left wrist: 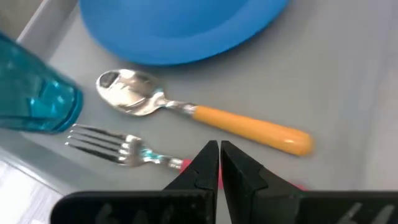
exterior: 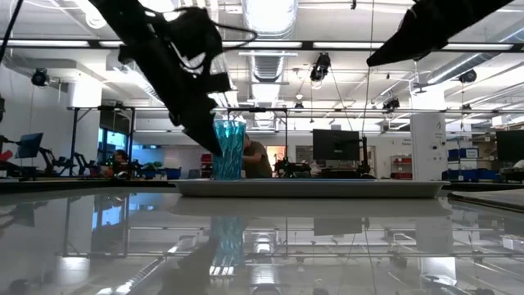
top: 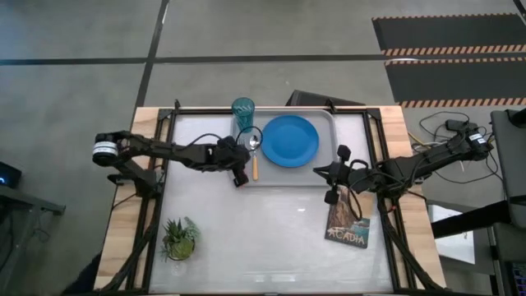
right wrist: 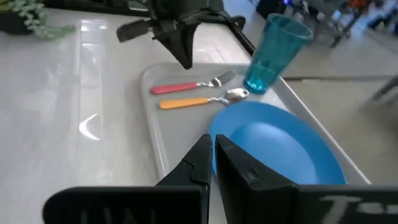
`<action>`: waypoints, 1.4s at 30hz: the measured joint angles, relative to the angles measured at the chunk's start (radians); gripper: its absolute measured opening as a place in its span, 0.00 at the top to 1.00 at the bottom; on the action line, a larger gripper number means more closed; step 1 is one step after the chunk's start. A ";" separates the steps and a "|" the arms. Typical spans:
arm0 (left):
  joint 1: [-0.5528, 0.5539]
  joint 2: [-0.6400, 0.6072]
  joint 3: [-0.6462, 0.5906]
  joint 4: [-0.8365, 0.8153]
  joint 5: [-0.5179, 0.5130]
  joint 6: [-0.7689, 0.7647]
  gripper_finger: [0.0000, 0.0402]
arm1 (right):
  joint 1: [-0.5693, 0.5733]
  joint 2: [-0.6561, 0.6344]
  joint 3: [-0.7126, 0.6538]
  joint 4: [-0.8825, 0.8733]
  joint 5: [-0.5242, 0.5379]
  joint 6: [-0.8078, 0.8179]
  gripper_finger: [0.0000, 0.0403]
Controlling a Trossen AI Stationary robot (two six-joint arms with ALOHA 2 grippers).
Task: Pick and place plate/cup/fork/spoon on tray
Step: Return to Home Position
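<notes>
The grey tray (top: 288,175) stands at the table's far middle. On it are the blue plate (top: 289,140), the teal cup (top: 243,110), upright at the tray's far left corner, the orange-handled spoon (left wrist: 205,115) and the pink-handled fork (left wrist: 118,149). Fork and spoon lie side by side, flat on the tray floor, left of the plate. My left gripper (left wrist: 219,163) is shut and hangs just above the fork's handle (right wrist: 169,88), fingers pointing down (right wrist: 185,59). My right gripper (right wrist: 211,155) is shut and empty, at the tray's near right side (top: 322,171), facing the plate (right wrist: 280,146).
A small potted plant (top: 179,237) stands at the near left of the table. A dark picture book (top: 347,222) lies near the right edge, under the right arm. Free table lies between them. People show in the room beyond (exterior: 255,160).
</notes>
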 joint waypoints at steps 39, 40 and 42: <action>-0.089 -0.695 -0.634 0.387 0.145 -0.007 1.00 | 0.000 -0.414 -0.352 0.364 -0.389 -0.342 0.98; -0.089 -0.711 -0.648 0.406 0.150 -0.007 1.00 | 0.000 -0.434 -0.363 0.363 -0.389 -0.343 0.98; -0.089 -0.746 -0.675 0.430 0.161 -0.007 1.00 | 0.000 -0.475 -0.385 0.364 -0.389 -0.358 0.98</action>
